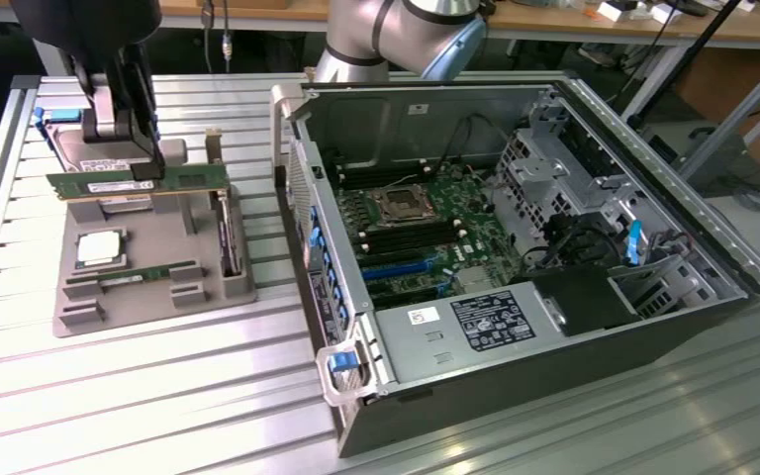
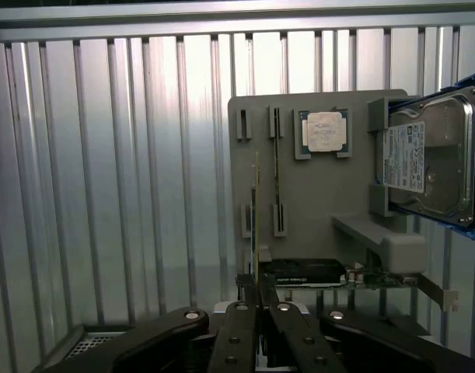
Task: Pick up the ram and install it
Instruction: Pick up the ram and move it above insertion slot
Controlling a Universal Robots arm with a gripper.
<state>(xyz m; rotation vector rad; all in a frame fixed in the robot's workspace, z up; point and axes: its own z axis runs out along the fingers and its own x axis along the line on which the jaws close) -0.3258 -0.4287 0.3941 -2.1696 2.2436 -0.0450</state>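
End effector [image 2: 256, 286] grips a long, thin green ram [image 1: 189, 176], white-labelled.

The pincer [image 1: 143, 170] is gripping the ram [image 1: 90, 182] near its middle, holding it level over the grey holder [image 1: 169, 297]. At six o'clock from it, a silver processor [image 1: 100, 247] and a second green stick [image 1: 142, 276] are lying in the holder. An open computer case [image 1: 513, 396] is sitting on the table [image 1: 155, 396] at three o'clock from the holder.

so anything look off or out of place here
Nothing stands out. The gripper holds the ram level over the grey holder. The second stick and the processor sit in their slots, and the open case shows nothing loose or spilled.
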